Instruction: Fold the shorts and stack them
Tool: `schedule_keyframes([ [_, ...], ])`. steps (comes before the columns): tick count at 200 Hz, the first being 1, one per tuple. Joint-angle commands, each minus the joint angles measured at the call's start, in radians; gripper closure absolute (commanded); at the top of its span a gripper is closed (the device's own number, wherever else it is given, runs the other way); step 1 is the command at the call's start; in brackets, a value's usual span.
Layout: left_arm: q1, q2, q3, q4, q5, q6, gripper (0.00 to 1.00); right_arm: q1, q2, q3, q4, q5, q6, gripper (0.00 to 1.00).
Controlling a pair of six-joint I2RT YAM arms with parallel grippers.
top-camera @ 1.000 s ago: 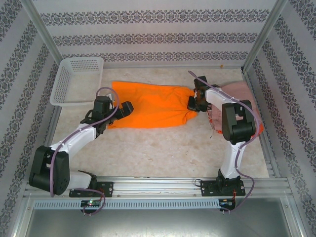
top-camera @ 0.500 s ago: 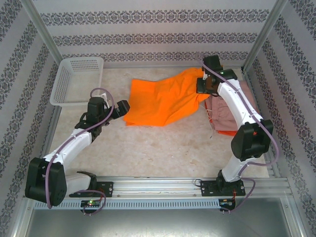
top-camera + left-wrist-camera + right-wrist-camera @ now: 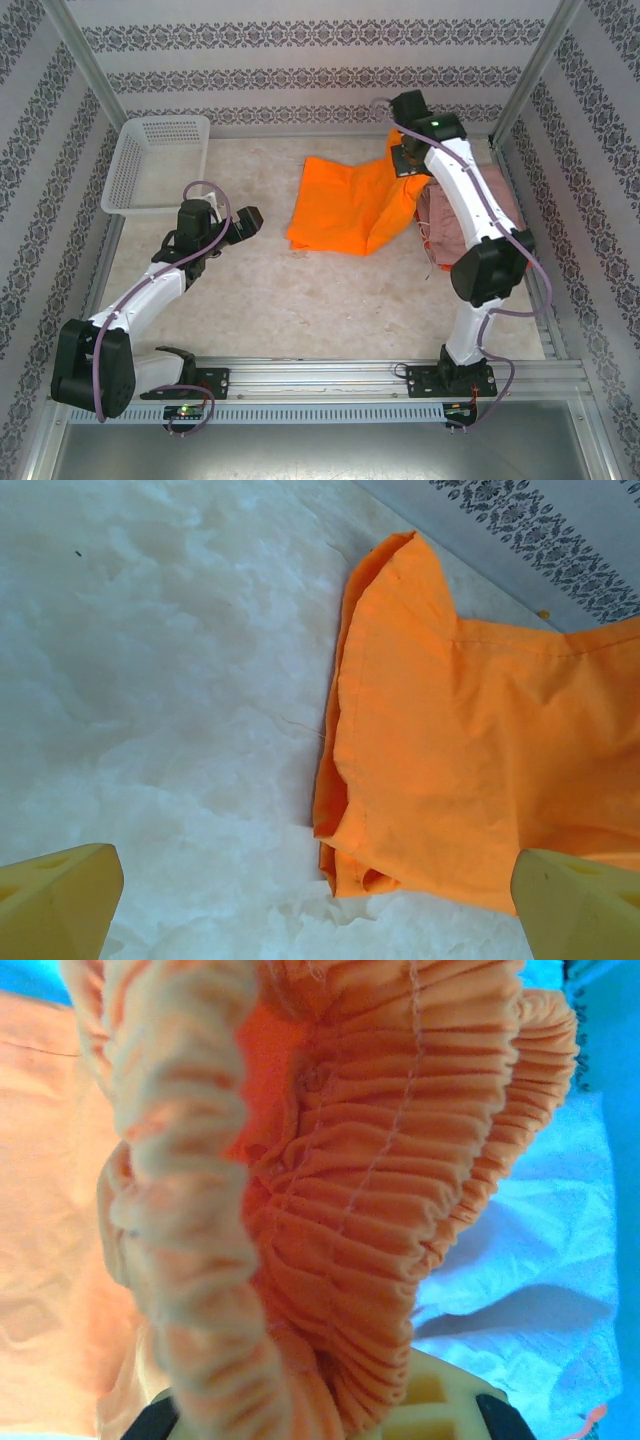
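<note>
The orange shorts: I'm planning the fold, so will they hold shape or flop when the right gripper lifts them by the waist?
Probably floppy: the orange shorts drape and crease from the right gripper down onto the table. Likely light, since thin cloth hangs from one pinch. The waistband bunches thickly, so the grip should hold rather than slip.

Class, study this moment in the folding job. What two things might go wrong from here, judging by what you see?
1. The right gripper holds the orange shorts by a bunched waistband alone, so the trailing legs may land crumpled on the pink shorts.
2. The left gripper is open and apart from the cloth, so nothing steadies the end lying on the table.
</note>
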Motion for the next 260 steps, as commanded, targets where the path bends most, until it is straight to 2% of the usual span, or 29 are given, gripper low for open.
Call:
schedule_keyframes([
  [1, 0.012, -0.007, -0.018, 0.051, 0.014, 0.005, 0.0, 0.045, 0.087, 0.11, -0.098, 0.041, 0.047, 1.0],
  [64, 0.013, 0.002, -0.036, 0.065, 0.024, -0.009, 0.0, 0.172, 0.317, 0.376, -0.174, -0.008, 0.157, 1.0],
  [86, 0.012, 0.003, -0.041, 0.073, 0.023, -0.013, 0.0, 0.227, 0.404, 0.473, -0.163, -0.066, 0.185, 0.98],
  [92, 0.013, 0.004, -0.042, 0.076, 0.024, -0.016, 0.0, 0.245, 0.433, 0.499, -0.153, -0.093, 0.193, 0.93],
  [106, 0.014, 0.007, -0.044, 0.082, 0.027, -0.022, 0.0, 0.282, 0.492, 0.555, -0.106, -0.217, 0.199, 0.68],
  [121, 0.014, 0.008, -0.044, 0.085, 0.033, -0.027, 0.0, 0.3, 0.545, 0.62, -0.031, -0.508, 0.242, 0.4],
  [133, 0.014, -0.001, -0.043, 0.082, 0.037, -0.027, 0.0, 0.296, 0.552, 0.624, 0.052, -0.731, 0.326, 0.31],
  [145, 0.017, -0.017, -0.043, 0.079, 0.041, -0.027, 0.0, 0.297, 0.53, 0.613, 0.096, -0.802, 0.363, 0.24],
  [160, 0.02, -0.039, -0.046, 0.079, 0.051, -0.025, 0.0, 0.297, 0.454, 0.535, 0.125, -0.748, 0.345, 0.2],
  [169, 0.021, -0.051, -0.049, 0.085, 0.055, -0.024, 0.0, 0.294, 0.381, 0.425, 0.181, -0.712, 0.334, 0.18],
  [195, 0.024, -0.063, -0.06, 0.12, 0.067, -0.037, 0.0, 0.259, 0.152, -0.044, 0.507, -0.717, 0.415, 0.13],
  [209, 0.029, -0.059, -0.062, 0.137, 0.075, -0.05, 0.0, 0.225, 0.088, -0.215, 0.634, -0.721, 0.484, 0.12],
  [234, 0.037, -0.058, -0.065, 0.167, 0.084, -0.072, 0.0, 0.178, 0.087, -0.361, 0.767, -0.783, 0.567, 0.12],
  [260, 0.04, -0.059, -0.065, 0.169, 0.088, -0.079, 0.0, 0.169, 0.147, -0.407, 0.854, -0.841, 0.624, 0.12],
])
